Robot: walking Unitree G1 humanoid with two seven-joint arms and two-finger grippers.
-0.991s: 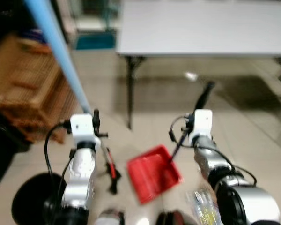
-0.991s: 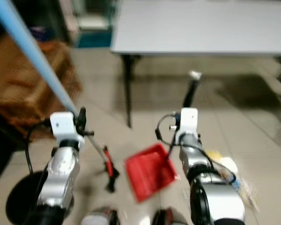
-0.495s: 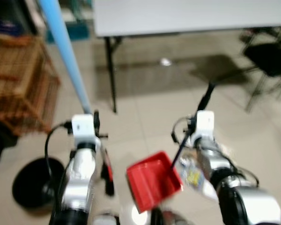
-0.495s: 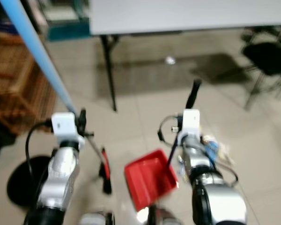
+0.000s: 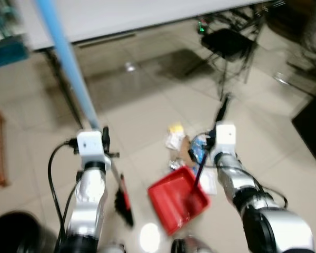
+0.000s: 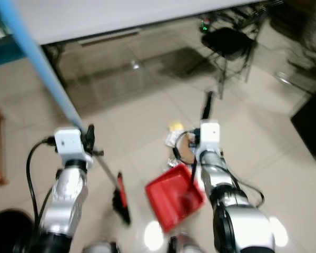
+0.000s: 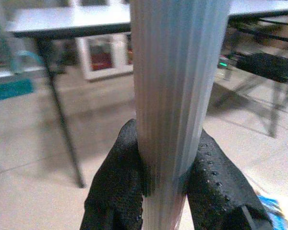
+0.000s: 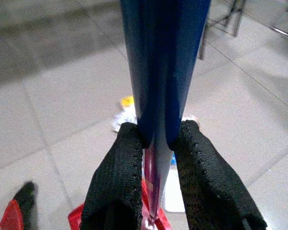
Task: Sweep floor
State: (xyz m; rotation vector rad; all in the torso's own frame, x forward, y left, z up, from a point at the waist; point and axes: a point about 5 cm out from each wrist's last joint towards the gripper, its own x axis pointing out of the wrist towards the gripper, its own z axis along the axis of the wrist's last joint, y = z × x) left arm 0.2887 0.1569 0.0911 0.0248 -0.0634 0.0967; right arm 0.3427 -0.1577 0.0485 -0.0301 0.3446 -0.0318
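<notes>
Pale tiled floor (image 5: 147, 121) extends under a grey table (image 5: 110, 16) at the far side, with a black chair (image 5: 229, 45) to the right of it and a dark round object (image 5: 13, 237) at the near left edge. Left gripper (image 7: 163, 167) is clamped on the light blue broom handle (image 5: 68, 63), both black fingers (image 7: 117, 191) pressed against the ribbed pole; the handle rises up and to the left from the wrist, and the broom head (image 5: 124, 203), black with red, sits on the tiles near the robot, just left of the dustpan. Right gripper (image 8: 156, 143) is closed on the dark blue dustpan handle (image 8: 163, 62), its fingers (image 8: 113, 182) bearing on either side. Red dustpan (image 5: 178, 197) lies low on the floor between the two arms, its open side facing toward the broom head; actual contact with the tiles cannot be confirmed through the blur. Litter (image 5: 187, 145), a loose pile of wrappers in yellow, white and blue, lies on the tiles just beyond the dustpan and close to the right wrist. Head views are motion-blurred
</notes>
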